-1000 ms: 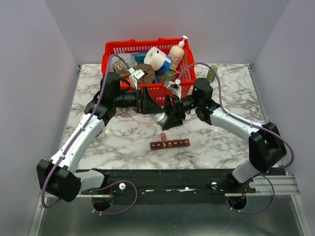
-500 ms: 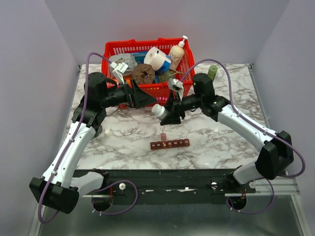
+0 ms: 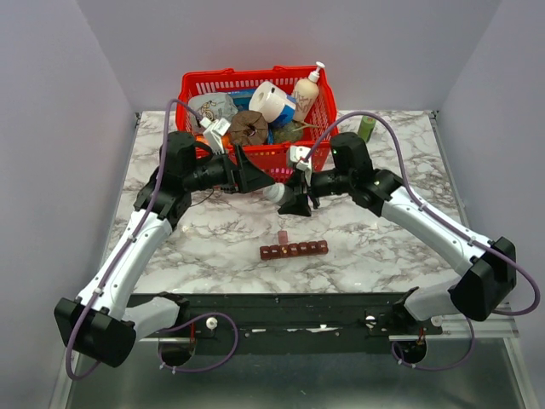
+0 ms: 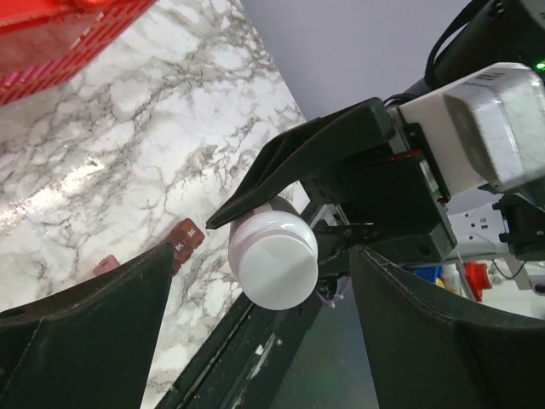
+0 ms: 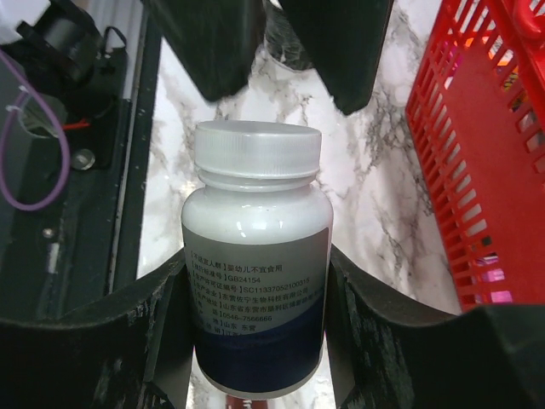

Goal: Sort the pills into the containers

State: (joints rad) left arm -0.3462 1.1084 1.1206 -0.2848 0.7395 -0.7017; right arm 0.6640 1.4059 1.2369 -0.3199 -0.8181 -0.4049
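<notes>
The containers are a dark red-brown strip (image 3: 294, 250) of small compartments lying on the marble near the front; a small red-brown piece (image 3: 283, 235) lies just behind it. The strip's end also shows in the left wrist view (image 4: 184, 238). My right gripper (image 3: 288, 198) is shut on a white-capped pill bottle (image 5: 255, 281) with a printed label and a blue band, holding it above the table with the cap toward the left arm. My left gripper (image 3: 253, 177) is open, its fingers either side of the cap (image 4: 272, 260) in its own view, close in front of it and not touching.
A red mesh basket (image 3: 194, 86) full of household items stands at the back, just behind both grippers; it also shows in the right wrist view (image 5: 477, 153). A green bottle (image 3: 367, 126) stands to its right. The black arm-base rail (image 3: 281, 311) runs along the near edge.
Both arms shifted. The left gripper drew back to the left, then came nearer the cap again. The right gripper kept the bottle and moved it slightly toward the basket.
</notes>
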